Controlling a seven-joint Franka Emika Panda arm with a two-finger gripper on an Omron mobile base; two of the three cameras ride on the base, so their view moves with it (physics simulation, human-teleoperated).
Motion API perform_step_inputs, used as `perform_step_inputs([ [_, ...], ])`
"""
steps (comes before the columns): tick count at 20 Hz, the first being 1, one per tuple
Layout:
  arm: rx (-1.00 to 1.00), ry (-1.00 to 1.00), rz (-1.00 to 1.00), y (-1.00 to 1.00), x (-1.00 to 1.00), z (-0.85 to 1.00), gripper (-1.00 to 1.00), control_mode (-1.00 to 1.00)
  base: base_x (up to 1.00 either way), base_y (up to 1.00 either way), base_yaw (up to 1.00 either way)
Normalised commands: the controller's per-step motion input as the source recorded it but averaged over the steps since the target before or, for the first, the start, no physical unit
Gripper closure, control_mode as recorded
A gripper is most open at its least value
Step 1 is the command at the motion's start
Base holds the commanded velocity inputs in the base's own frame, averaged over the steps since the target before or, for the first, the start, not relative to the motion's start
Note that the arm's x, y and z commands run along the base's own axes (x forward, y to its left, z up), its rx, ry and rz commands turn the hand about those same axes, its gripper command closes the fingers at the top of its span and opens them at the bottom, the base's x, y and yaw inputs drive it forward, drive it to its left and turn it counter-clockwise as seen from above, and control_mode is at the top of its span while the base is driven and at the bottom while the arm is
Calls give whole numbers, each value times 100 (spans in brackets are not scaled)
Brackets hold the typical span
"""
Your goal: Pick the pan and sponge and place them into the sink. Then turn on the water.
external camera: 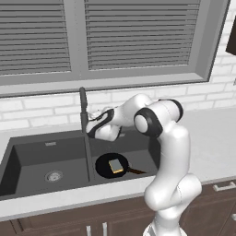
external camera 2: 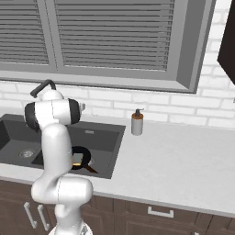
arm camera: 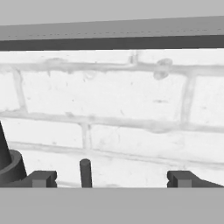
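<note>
The pan (external camera: 111, 165) lies in the right basin of the sink (external camera: 27, 156), its thin brown handle pointing toward the front right corner of that basin, with the yellow sponge (external camera: 115, 164) resting inside the pan. The left basin holds a round metal drain (external camera: 54, 175). Behind the sink, at the divider between the basins, stands a dark tap (external camera: 83, 108), and the robot's end effector (arm camera: 111, 178) hovers beside it, up against the white brick wall (arm camera: 131, 109); its two fingertips (arm camera: 41, 178) stand wide apart, released, with a thin dark lever (arm camera: 85, 173) rising between them, touching neither. A soap bottle (external camera 2: 137, 122) stands on the pale desk (external camera 2: 183, 156) just right of the sink.
</note>
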Motion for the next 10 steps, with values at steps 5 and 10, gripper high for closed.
perform_step_inputs([
  [5,0,-2,-1,6,11,-17,-100,-100,0,0,0],
  [10,0,-2,-1,6,12,-16,-100,-100,0,0,0],
])
